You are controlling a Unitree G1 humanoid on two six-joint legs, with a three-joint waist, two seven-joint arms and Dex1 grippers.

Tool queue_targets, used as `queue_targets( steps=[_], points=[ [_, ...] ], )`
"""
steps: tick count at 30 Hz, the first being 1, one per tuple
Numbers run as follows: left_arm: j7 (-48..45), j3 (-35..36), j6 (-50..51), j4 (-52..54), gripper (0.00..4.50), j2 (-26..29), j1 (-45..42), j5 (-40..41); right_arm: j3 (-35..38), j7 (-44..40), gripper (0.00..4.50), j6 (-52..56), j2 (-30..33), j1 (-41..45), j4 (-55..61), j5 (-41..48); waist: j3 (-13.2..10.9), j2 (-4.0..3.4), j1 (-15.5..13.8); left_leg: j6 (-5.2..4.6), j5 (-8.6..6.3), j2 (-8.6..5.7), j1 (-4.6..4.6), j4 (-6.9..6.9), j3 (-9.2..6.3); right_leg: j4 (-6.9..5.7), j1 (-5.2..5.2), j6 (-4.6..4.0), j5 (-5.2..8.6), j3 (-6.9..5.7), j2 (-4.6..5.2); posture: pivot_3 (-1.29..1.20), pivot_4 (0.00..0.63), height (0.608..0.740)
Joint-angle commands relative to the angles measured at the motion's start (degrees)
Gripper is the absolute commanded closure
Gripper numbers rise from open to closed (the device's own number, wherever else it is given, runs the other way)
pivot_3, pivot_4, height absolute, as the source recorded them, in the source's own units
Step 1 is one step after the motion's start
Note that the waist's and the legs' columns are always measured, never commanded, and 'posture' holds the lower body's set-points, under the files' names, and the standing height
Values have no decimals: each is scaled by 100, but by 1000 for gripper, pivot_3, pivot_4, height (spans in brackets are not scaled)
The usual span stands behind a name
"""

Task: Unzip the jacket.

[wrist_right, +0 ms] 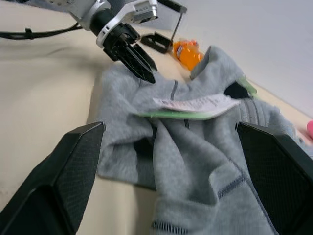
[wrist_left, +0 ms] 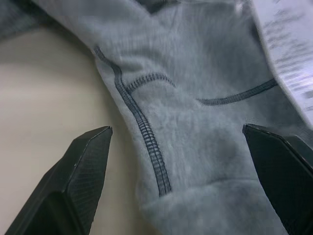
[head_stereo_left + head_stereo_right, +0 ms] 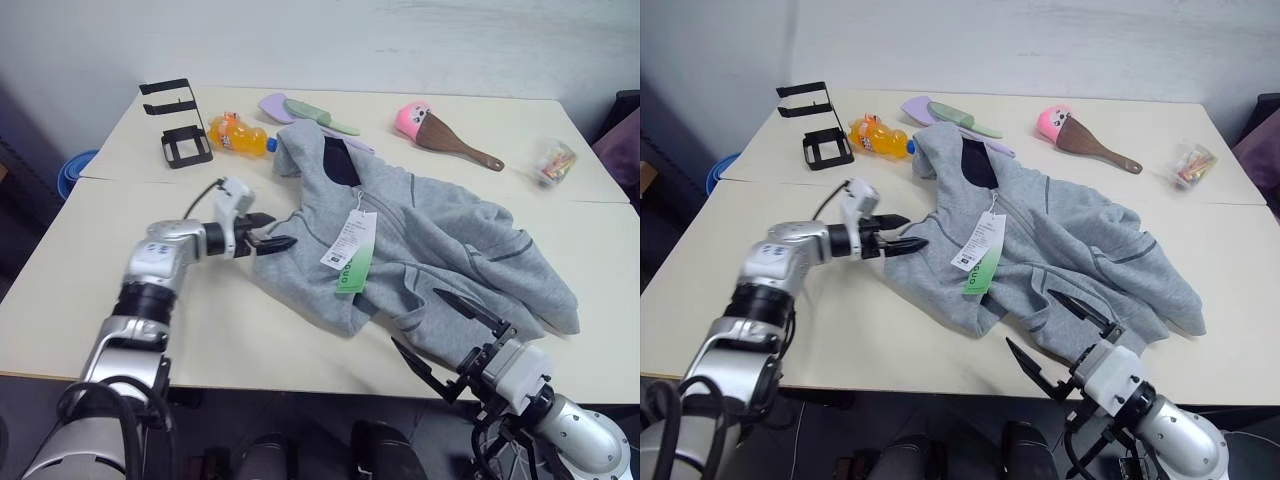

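Both end effectors wide open: left end effector [image 3: 272, 232] at the jacket [image 3: 440, 240] (hang tag [image 3: 350, 250] up), right end effector [image 3: 452, 334] near its hem.

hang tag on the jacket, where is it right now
The white-and-green hang tag lies on the jacket's chest, mid-table, just right of the open left gripper.

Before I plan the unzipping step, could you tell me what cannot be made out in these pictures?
- The jacket: its zipper pull is not visible in the head views; the hang tag and folds cover that stretch of the front.
- Hang tag print: too small in the head views, blurred in the left wrist view.
- Small packet near the table's far right edge: contents too small to tell.
- Blue object beyond the table's left edge: mostly hidden by the table.
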State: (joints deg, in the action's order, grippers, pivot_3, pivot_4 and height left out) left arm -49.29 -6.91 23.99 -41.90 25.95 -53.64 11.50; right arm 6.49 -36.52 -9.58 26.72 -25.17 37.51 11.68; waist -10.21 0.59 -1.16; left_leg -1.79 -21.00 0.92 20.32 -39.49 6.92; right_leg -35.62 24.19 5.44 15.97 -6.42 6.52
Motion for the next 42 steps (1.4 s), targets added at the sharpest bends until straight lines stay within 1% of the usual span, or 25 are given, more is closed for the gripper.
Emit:
queue_targets(
  steps=[1,3,5,7,8,9,10,12,13,14,15,16,18,20,22,25,28,30,33,35,38,40,42],
  points=[
    [124,-2,-98,-574,626,-105,-327,-292,182,112,0,-172,-74,-158,48,103,-1,2,8,0,0,2,0,0,0,0,0,0,0,-1,-1,0,150,740],
    [-155,-30,128,-648,1182,-186,-327,-255,279,144,0,-225,-119,-231,-8,172,-1,2,9,0,0,5,-1,-2,0,-1,0,1,0,-3,0,0,150,740],
    [-491,68,529,-537,1871,-241,-263,-40,393,147,0,-369,-181,-266,-73,326,-1,1,0,0,0,13,-2,-3,0,-2,0,1,0,-2,1,0,150,740],
    [-590,300,866,-372,2406,-239,-145,184,509,155,0,-464,-263,-290,-110,551,-1,1,-2,0,0,25,-1,-7,0,-3,-1,1,1,-1,1,0,150,740],
    [-518,446,916,-305,2779,-229,-82,254,542,129,0,-492,-269,-300,-132,607,-1,1,-1,0,0,27,0,-7,0,-3,-1,1,0,-1,1,0,150,740],
    [-374,675,979,-208,3202,-197,10,371,570,88,0,-529,-250,-303,-169,625,-1,2,-1,0,0,29,-1,-8,-1,-4,0,1,0,-1,2,0,150,740],
    [-218,910,1060,-100,3409,-143,122,485,585,57,0,-556,-231,-297,-207,632,-1,2,6,0,0,32,1,-10,-2,-4,0,1,1,-1,1,0,150,740],
    [46,1386,1329,416,4062,90,628,712,603,22,0,-589,-190,-237,-296,639,-1,2,87,1,0,37,-1,-11,-1,-4,-1,1,1,2,-1,0,150,740],
    [94,1786,1350,987,4361,169,1112,987,602,1,0,-589,-176,-201,-342,657,-1,1,149,4,-2,44,-1,-12,-1,-7,-1,0,1,3,-2,0,150,740],
    [138,2060,1371,1432,4438,202,1460,1191,605,-18,0,-592,-165,-178,-378,674,0,1,193,9,-4,52,-4,-11,1,-7,0,-1,1,4,-6,0,150,740],
    [205,2172,1591,1787,4438,255,1710,1301,610,-36,0,-592,-157,-167,-399,693,0,1,212,18,-9,61,-13,-11,0,-10,0,-6,4,17,0,0,150,740],
    [356,2379,1886,2486,4438,303,2230,1475,578,-116,0,-574,-109,-135,-438,727,-1,2,244,23,-12,65,-13,-14,-8,-16,0,-12,8,22,3,0,150,740],
    [616,2629,2438,3553,4438,356,2975,1782,533,-260,0,-545,-23,-86,-501,797,0,1,277,36,-17,78,-12,-21,-18,-23,0,-20,12,36,1,0,150,740],
    [804,3157,3007,4796,4438,300,3859,2406,445,-532,0,-483,162,-17,-615,871,0,3,303,39,-18,80,-13,-27,-21,-26,-1,-24,14,46,2,0,150,740],
    [966,3602,3391,5674,4438,212,4486,2992,382,-764,0,-381,361,18,-702,920,1,1,272,44,-26,83,-17,-29,-25,-29,-1,-26,15,60,3,0,150,740],
    [1015,4066,3936,6666,4438,154,5394,3946,275,-1073,0,14,770,-45,-732,929,1,0,237,47,-27,85,-16,-34,-36,-27,-5,-34,20,55,7,0,150,740],
    [985,4162,4161,7205,4438,276,6019,4487,252,-1103,0,263,1024,-103,-729,680,2,-1,182,46,-33,81,-19,-41,-52,-17,-15,-40,23,52,12,0,150,740],
    [854,4099,4061,7482,4438,430,6365,4580,253,-957,0,500,1099,-78,-755,486,2,-1,139,51,-38,83,-20,-47,-56,-7,-18,-46,26,48,12,0,150,740],
    [302,3652,3194,7697,4438,910,6811,3877,134,-798,0,814,1250,-22,-904,-69,4,-4,123,54,-39,82,-21,-51,-55,-7,-19,-55,31,48,10,0,150,740],
    [184,3470,2801,7492,4438,1056,6771,3652,76,-649,0,871,1215,88,-1036,-321,12,-17,114,59,-42,81,-21,-50,-54,-6,-19,-64,37,44,7,0,150,740],
    [-35,3244,2407,7182,4500,1228,6568,3472,89,-431,616,1080,1090,282,-1102,-375,13,-18,120,59,-42,81,-19,-50,-54,-6,-18,-69,39,41,6,0,150,740],
    [-240,3032,2206,6984,4500,1404,6410,3336,116,-398,1303,1075,1082,324,-1062,-404,13,-18,122,59,-42,83,-19,-50,-53,-7,-18,-69,39,39,4,0,150,740],
    [-381,2825,2096,6781,4500,1555,6216,3255,164,-484,1890,1071,1131,246,-1007,-342,13,-19,122,59,-42,83,-19,-50,-53,-9,-18,-69,39,37,3,0,150,740]
  ],
)
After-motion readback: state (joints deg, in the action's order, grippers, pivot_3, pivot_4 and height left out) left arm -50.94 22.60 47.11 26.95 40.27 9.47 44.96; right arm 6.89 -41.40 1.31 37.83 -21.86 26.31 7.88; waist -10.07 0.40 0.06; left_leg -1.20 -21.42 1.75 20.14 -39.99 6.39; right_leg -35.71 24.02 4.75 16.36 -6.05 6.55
